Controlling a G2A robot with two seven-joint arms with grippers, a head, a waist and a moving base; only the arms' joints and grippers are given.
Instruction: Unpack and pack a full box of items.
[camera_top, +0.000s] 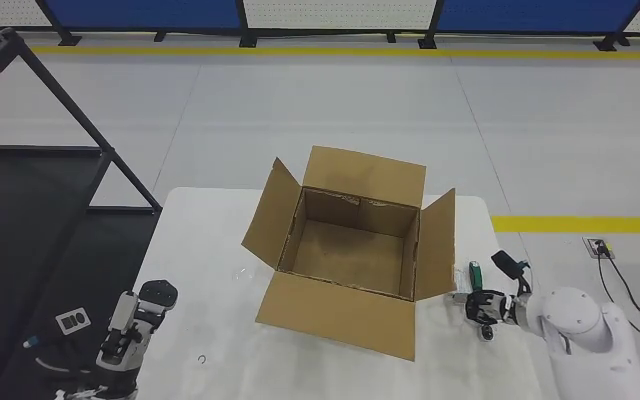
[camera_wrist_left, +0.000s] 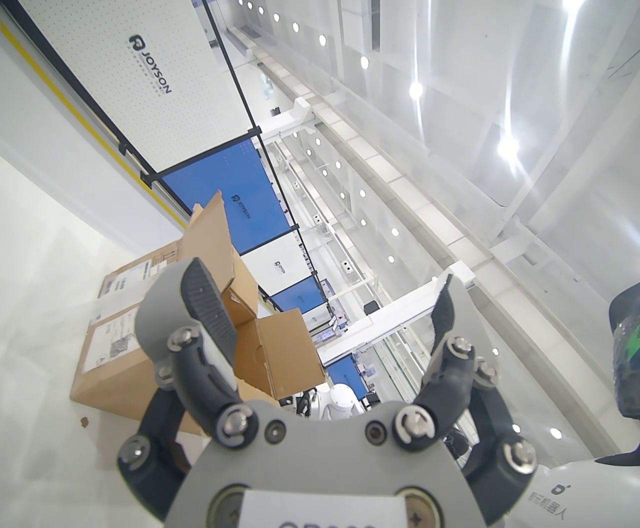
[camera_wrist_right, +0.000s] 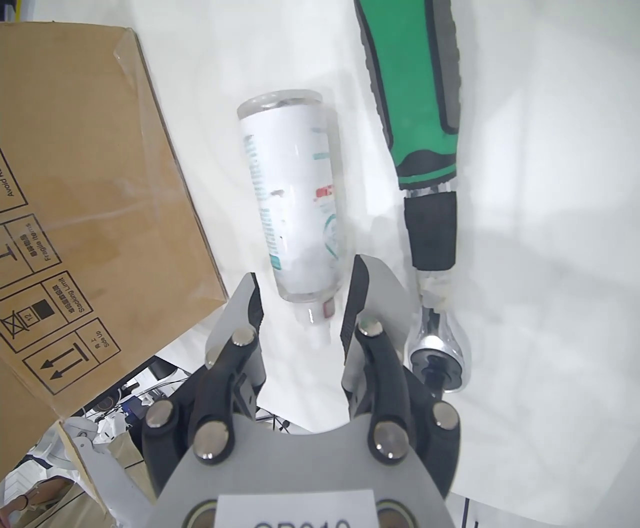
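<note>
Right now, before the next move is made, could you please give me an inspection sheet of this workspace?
Surface: white table, carrying the job's things.
Job's things: brown cardboard box, flaps open, nothing seen inside; clear plastic bottle with white label lying beside a green-handled metal ratchet wrench.
Clutter: small ring-shaped thing by the table's front edge, too small to identify.
Grippers: left tool open, holding nothing; right tool open, the bottle's narrow end between its fingers.
Cables: black cable at a floor socket, off the table.
Surroundings: yellow floor line, blue and white panels, black frame beside the table.
</note>
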